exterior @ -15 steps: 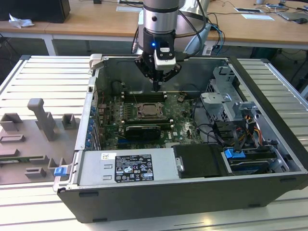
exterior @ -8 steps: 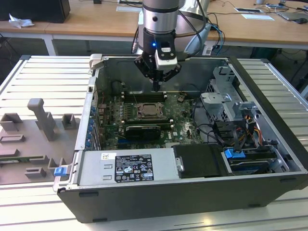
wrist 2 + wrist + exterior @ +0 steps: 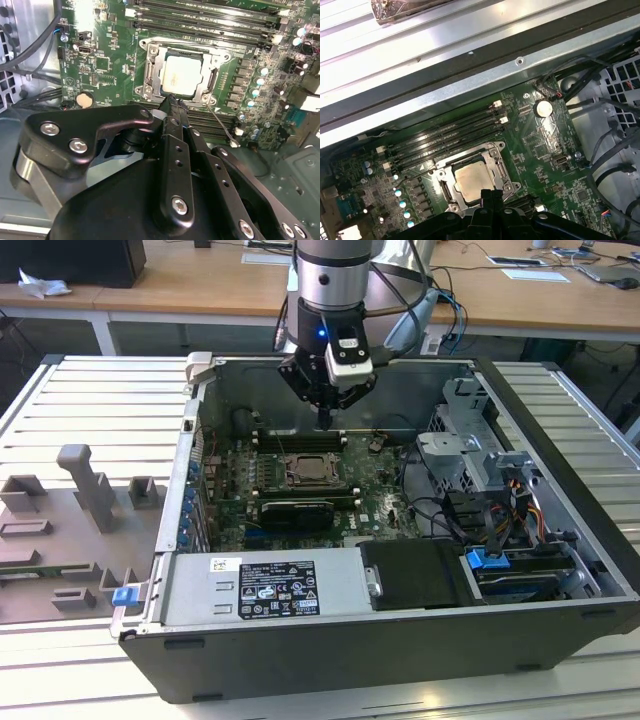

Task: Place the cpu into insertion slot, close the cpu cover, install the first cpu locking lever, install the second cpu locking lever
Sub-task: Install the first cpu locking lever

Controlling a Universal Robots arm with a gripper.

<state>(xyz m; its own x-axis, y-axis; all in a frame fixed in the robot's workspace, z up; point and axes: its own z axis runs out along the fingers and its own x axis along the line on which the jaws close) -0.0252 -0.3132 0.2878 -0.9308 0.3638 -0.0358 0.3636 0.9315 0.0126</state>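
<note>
When reading the exterior view, start at the ribbed table [image 3: 90, 390] and the open case [image 3: 330, 660] resting on it. Inside the case, find the green board [image 3: 100, 65]. Above the board, note the gripper [image 3: 325, 418] pointing straight down, fingers [image 3: 176, 125] clenched together, gripping nothing. In the second wrist view, see its tip just beside the slot [image 3: 212, 82] edge; cannot tell whether touching. Find the cover [image 3: 151, 67] lying flat over the slot, framing the cpu [image 3: 182, 75] seated within. Note one thin lever [image 3: 222, 127] angled away from a slot corner.
</note>
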